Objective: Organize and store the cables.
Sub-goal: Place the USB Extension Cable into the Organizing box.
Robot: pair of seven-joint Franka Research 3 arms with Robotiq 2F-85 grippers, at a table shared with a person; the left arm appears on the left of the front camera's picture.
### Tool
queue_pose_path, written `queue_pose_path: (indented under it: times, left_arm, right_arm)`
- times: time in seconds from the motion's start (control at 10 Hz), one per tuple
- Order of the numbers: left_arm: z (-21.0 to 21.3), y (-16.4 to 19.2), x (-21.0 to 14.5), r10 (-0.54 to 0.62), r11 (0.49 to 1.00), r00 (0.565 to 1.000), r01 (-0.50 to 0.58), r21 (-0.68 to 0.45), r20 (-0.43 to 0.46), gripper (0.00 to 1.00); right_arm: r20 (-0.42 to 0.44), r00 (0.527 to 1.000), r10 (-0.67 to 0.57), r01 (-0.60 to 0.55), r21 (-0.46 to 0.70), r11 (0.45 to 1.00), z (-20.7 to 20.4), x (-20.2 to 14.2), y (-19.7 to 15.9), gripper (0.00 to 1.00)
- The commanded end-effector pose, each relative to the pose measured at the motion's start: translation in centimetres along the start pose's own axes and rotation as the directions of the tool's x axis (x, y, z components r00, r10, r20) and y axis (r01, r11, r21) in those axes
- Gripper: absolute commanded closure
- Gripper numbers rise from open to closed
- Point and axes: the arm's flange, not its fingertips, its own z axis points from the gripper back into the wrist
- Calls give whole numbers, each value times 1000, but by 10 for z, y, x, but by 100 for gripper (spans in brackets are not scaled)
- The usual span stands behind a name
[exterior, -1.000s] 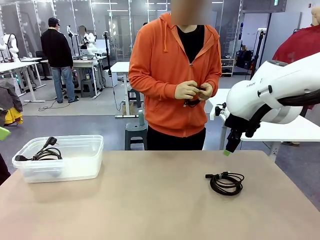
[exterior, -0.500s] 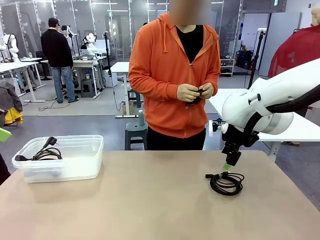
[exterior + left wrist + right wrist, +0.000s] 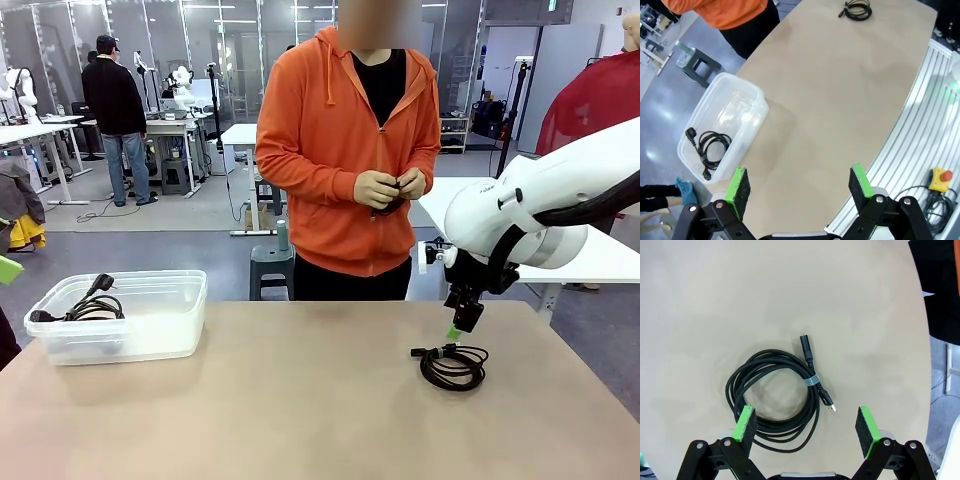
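Note:
A coiled black cable (image 3: 453, 366) lies on the table's right side, bound with a tie; in the right wrist view this cable (image 3: 775, 395) sits just beyond my fingers. My right gripper (image 3: 456, 326) hangs open just above its far edge, and in its own view the right gripper (image 3: 805, 424) has nothing between the green pads. Another cable (image 3: 85, 305) lies in the clear plastic bin (image 3: 150, 340) at the left. My left gripper (image 3: 798, 184) is open high over the table, looking down on the bin (image 3: 752, 97) and its cable (image 3: 712, 147). The person's hands hold a small black cable (image 3: 392, 190).
The person in an orange hoodie (image 3: 340, 150) stands at the far edge of the table. A bare tan tabletop (image 3: 300, 400) stretches between the bin and the coiled cable. A metal rail and a red stop button (image 3: 940, 176) lie at the table's near side.
My right gripper has come down and a little left, to just above the coiled cable, then held still. The person's hands keep working the small cable.

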Motion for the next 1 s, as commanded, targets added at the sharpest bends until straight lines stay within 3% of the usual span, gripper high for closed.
queue_pose_path:
  times: [0.0,0.3,0.9]
  left_arm:
    - [-1,0,2,-3,1000,1000,3,5,3,0]
    - [-1,0,2,-3,1000,1000,3,5,3,0]
    - [-1,0,2,-3,1000,1000,3,5,3,0]
  right_arm:
    - [-35,992,124,-124,10,992,-25,2,-12,0]
    - [-109,969,221,-221,5,975,-47,6,-26,0]
    - [-128,968,217,-212,55,976,-84,2,-43,0]
